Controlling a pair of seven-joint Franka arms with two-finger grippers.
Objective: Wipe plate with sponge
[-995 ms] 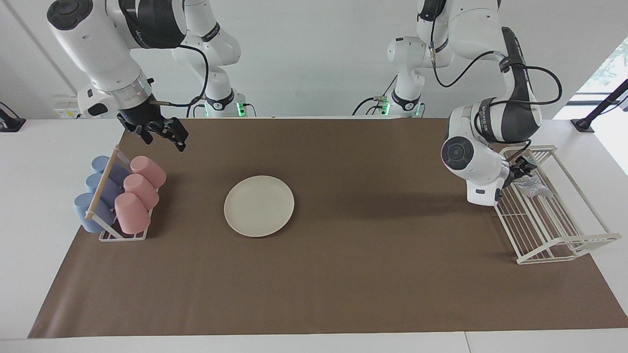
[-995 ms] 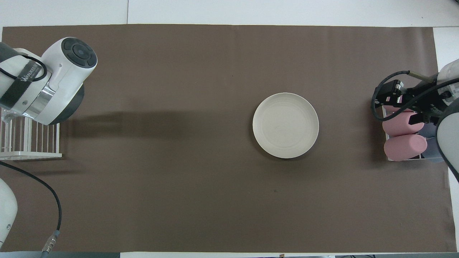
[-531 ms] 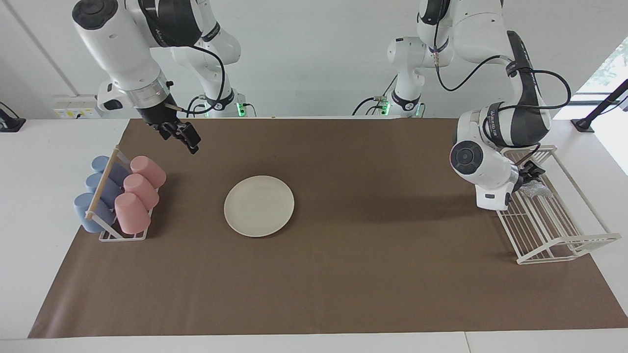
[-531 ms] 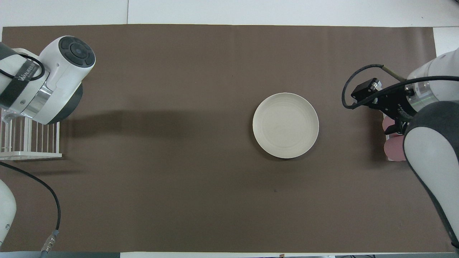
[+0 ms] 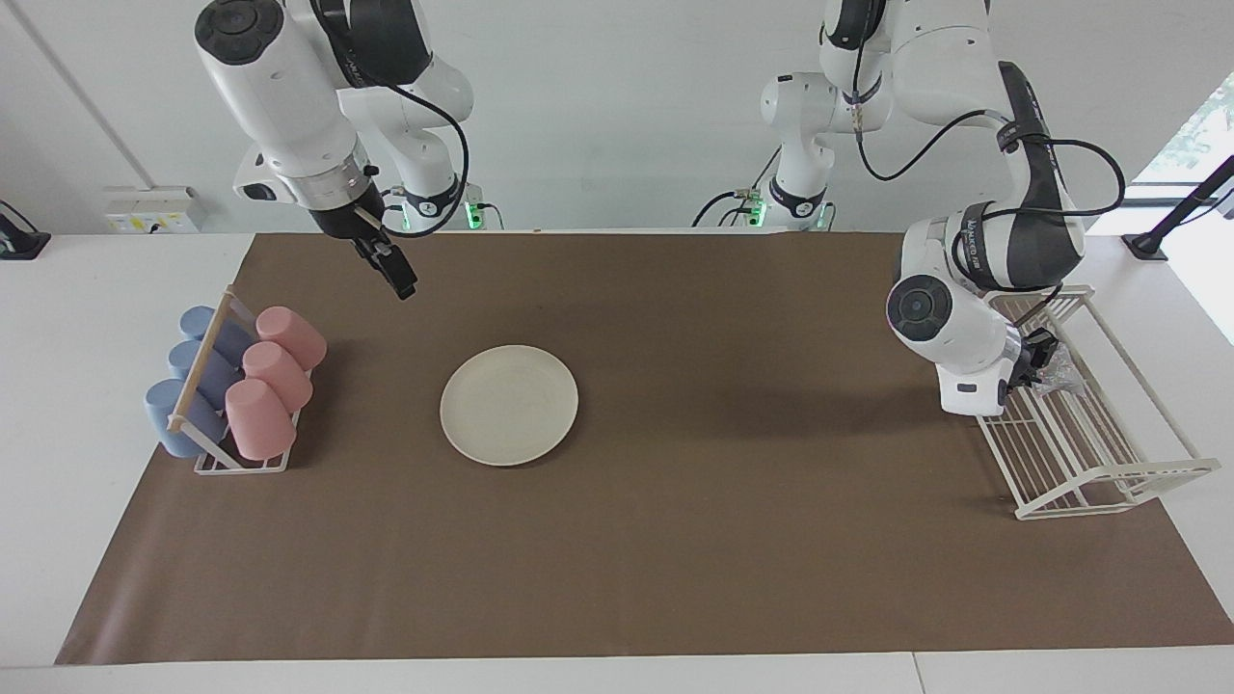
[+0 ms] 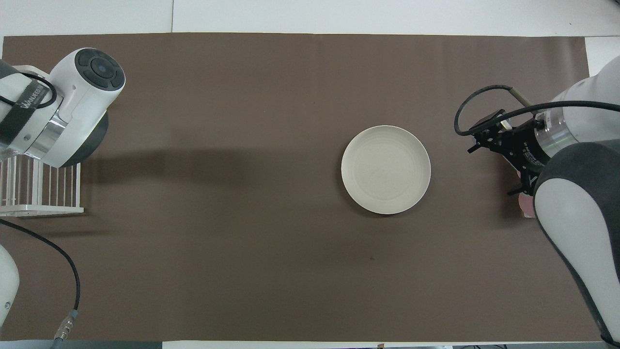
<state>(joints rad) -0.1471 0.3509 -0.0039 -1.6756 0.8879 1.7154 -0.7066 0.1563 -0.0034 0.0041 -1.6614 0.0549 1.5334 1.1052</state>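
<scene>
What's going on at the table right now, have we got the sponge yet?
The left gripper is down in the white wire rack at the left arm's end of the table, shut on the sponge, which has not been lifted out. The plate lies bare on the brown mat, untouched. The right gripper hangs open over the mat near the rack of pink and blue cups, holding nothing.

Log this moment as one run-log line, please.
stage: sponge pickup | left end effector: shut on sponge in wire rack | right end effector: open, raised over mat | plate: untouched
</scene>
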